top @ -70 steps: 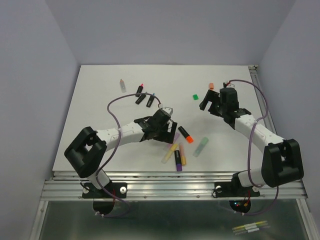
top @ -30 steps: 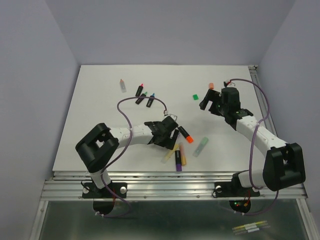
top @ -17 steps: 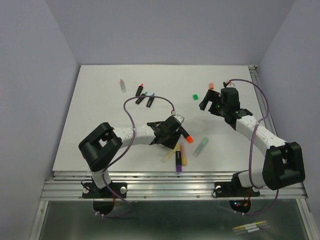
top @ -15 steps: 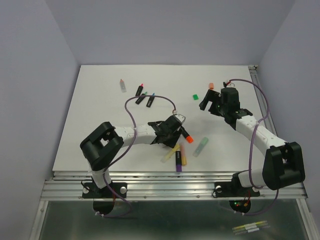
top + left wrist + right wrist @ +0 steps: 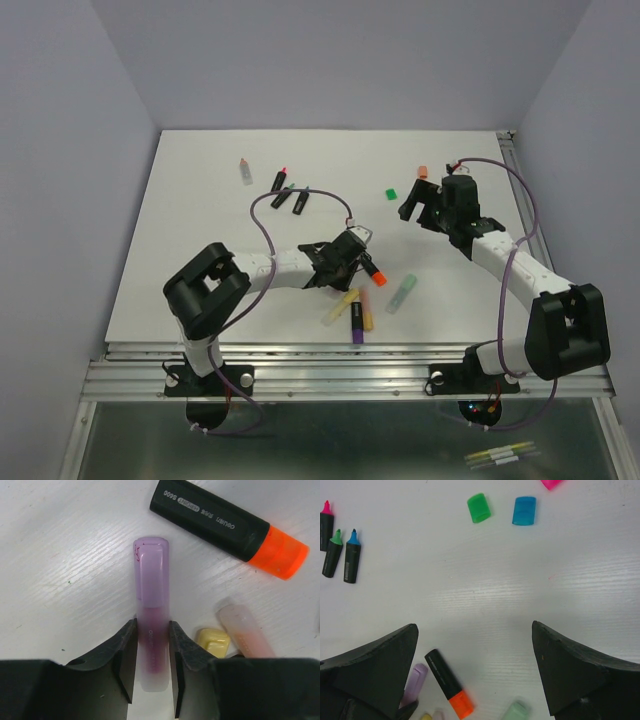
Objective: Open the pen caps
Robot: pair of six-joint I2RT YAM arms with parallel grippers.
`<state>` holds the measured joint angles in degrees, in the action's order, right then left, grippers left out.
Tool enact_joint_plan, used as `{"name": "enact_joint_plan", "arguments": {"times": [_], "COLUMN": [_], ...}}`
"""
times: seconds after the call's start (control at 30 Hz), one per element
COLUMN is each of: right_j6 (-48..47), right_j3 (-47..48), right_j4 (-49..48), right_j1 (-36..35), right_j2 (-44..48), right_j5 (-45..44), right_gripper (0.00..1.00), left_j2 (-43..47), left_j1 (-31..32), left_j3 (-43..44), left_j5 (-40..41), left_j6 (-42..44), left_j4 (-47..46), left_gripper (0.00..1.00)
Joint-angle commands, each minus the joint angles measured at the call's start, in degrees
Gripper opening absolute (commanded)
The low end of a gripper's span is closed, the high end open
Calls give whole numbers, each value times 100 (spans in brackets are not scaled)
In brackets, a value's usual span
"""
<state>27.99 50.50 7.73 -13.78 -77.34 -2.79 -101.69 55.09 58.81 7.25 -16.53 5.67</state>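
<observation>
**Purple highlighter [image 5: 151,580] pinched by the left tool [image 5: 151,626]; right tool [image 5: 474,626] spread wide**

Overhead view: the left arm reaches toward the middle of the white surface [image 5: 200,260]. Its tool covers the purple highlighter, so the grip cannot be made out from here. Just beside it lie a black pen with an orange cap [image 5: 372,270], a pale green pen [image 5: 403,293] and a loose cluster of yellow and purple pens [image 5: 352,310]. The right arm hangs farther back, near a loose green cap [image 5: 391,193].

Left wrist view: both fingers [image 5: 127,647] press against the sides of the purple highlighter's darker barrel. Its long axis runs straight away from the camera, with the paler cap [image 5: 151,570] at the far end, on the pen. The near end is visible between the fingers. A pink pen [image 5: 245,630] and a yellow cap end [image 5: 212,641] are partly hidden behind the tool.

Right wrist view: the fingers stand far apart with nothing between them. Beyond them lie a blue cap [image 5: 524,510], a pink cap [image 5: 551,483] cut off at the top edge, and three uncapped black pens [image 5: 340,550].
</observation>
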Motion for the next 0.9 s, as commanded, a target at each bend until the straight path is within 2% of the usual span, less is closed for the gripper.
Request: {"name": "enact_joint_plan", "arguments": {"times": [0.0, 0.1, 0.23, 0.37, 0.53, 0.67, 0.87], "right_j6": [-179, -276, -382, 29, 777, 735, 849], "right_j3": [-102, -110, -111, -85, -128, 258, 338], "right_j4": [-104, -227, -491, -1087, -1984, -1828, -1950], "right_j1": [16, 16, 16, 16, -37, -527, -784], "right_j2": [88, 114, 193, 193, -35, -254, -448], "right_j5": [41, 252, 1085, 2436, 3494, 3294, 3171], "right_gripper": [100, 100, 100, 100, 100, 100, 100], "left_j2": [175, 369, 649, 922, 1160, 1248, 1327], "left_j1": [37, 19, -68, -104, -104, -113, -121], "left_j3": [-107, 69, 350, 570, 781, 913, 1063], "left_j5": [628, 1067, 1481, 1710, 1754, 1684, 1429], "left_j6": [-227, -306, -342, -210, 62, 185, 291], "left_j4": [812, 909, 936, 656, 426, 85, -364], "left_gripper": [0, 0, 0, 0, 0, 0, 0]}}
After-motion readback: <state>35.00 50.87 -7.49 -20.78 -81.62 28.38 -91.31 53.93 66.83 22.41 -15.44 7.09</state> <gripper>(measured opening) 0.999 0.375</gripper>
